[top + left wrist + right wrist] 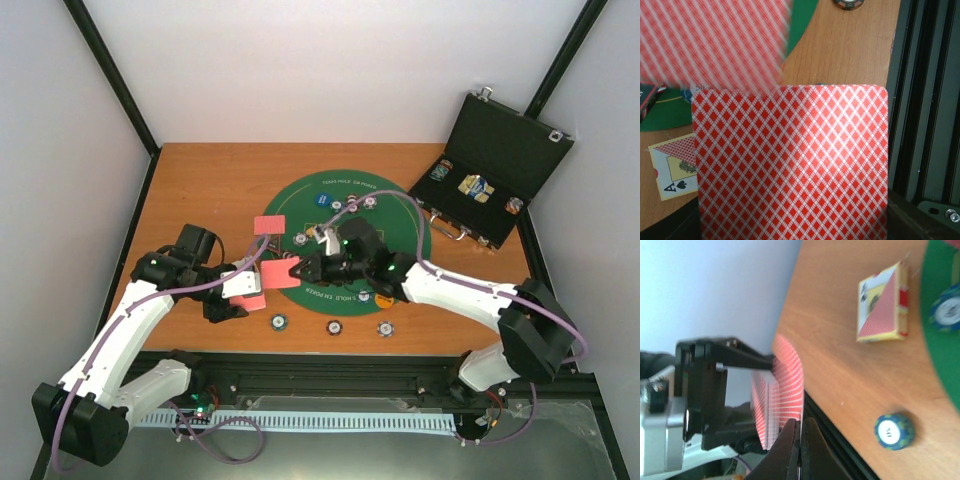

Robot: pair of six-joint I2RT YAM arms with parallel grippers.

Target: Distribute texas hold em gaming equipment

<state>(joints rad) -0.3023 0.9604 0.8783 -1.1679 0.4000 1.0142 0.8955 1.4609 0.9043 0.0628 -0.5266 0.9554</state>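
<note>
Pinching one card (pixel 787 385) off the deck (pixel 765 410) beside the green mat (pixel 295 200)

Right end effector (pixel 800 427) has its fingers pressed together on the bowed card's edge. Left end effector (pixel 238 295) clamps the red-backed deck just off the mat's left edge, above the tabletop (pixel 200 190). A card box (pixel 880 307) lies near that same edge; three chips (pixel 333 326) sit just past the mat's near edge.

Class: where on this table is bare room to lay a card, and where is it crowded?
Free: table's back left corner, bordered by walls, mat and box; wood between case and right arm. Crowded: mat's left edge, where left pincer holds the deck and right pincer a card; front strip with three chips.
</note>
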